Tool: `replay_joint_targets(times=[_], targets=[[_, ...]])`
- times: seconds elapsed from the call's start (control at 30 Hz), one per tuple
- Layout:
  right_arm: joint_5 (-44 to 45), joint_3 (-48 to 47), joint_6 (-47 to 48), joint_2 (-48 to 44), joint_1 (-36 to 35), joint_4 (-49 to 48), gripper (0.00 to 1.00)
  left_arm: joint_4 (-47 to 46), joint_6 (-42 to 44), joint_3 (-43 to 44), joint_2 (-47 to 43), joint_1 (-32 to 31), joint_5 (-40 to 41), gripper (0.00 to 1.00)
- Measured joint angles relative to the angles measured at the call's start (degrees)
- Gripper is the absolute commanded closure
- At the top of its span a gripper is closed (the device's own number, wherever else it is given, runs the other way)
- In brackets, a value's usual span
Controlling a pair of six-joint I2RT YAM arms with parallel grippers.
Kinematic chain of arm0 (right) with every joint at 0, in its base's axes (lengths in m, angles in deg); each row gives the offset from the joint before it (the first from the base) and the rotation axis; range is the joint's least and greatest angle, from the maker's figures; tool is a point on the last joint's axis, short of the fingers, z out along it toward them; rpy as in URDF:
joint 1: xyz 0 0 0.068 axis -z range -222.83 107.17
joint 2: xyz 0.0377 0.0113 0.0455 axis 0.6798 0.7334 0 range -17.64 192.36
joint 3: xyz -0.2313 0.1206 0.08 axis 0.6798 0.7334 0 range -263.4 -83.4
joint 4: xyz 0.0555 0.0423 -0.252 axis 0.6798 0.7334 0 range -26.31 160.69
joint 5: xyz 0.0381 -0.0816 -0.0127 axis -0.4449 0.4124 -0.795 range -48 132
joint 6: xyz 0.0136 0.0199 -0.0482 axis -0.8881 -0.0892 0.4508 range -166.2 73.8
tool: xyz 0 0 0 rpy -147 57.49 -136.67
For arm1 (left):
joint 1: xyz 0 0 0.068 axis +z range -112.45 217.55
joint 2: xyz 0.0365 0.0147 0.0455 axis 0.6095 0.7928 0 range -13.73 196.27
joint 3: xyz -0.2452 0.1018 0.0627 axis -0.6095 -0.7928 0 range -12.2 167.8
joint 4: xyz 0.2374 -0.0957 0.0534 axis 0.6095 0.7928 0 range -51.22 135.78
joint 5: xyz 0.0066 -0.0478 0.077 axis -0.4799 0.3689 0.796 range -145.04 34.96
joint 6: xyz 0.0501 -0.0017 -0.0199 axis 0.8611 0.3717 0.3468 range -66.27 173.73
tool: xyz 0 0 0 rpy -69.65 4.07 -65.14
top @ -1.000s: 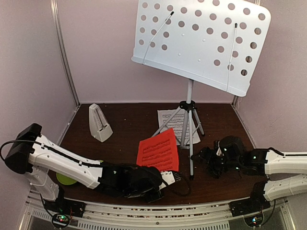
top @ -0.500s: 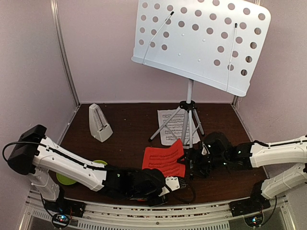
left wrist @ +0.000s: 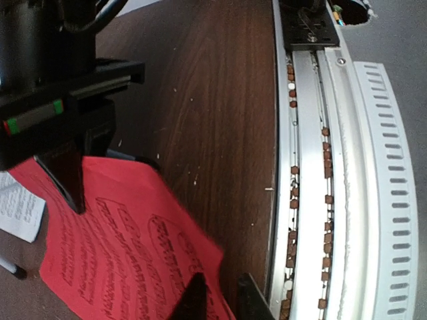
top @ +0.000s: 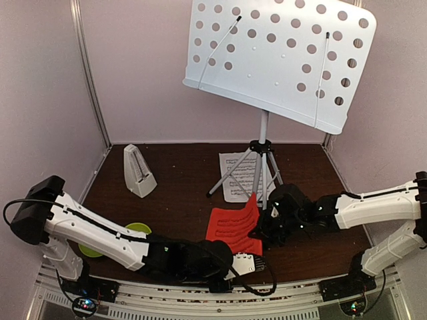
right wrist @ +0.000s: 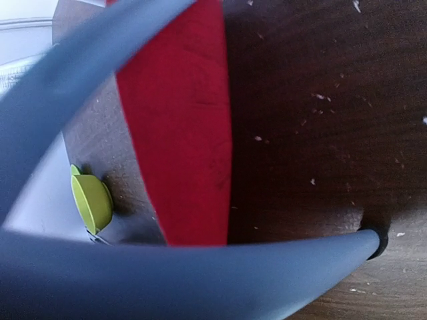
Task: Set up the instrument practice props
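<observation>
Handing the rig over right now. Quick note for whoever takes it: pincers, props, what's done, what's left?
Left pincer: fingers straddle the red sheet's near corner, close together; can't confirm a grip.
Right pincer: on the red sheet's right edge, which is lifted off the table; looks clamped.
Music stand: upright at the back, nothing on its desk.
White sheet: flat among the tripod legs.
Metronome: upright, back left.
Done: stand and metronome are standing.
Left: both sheets onto the desk, probably red first.
</observation>
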Motion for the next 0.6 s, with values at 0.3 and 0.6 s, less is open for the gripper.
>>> replay_joint_targets(times=[0.3, 0.6], targets=[[1.75, -2.99, 10.80, -5.29, -0.74, 1.29, 1.00, 1.46, -11.61, -12.98, -15.89, 2.71, 2.40, 0.18], [2.10, 0.55, 24.65, -16.31, -1.77, -5.88, 1.00, 1.31, -20.65, -24.00, -28.35, 4.61, 3.98, 0.17]])
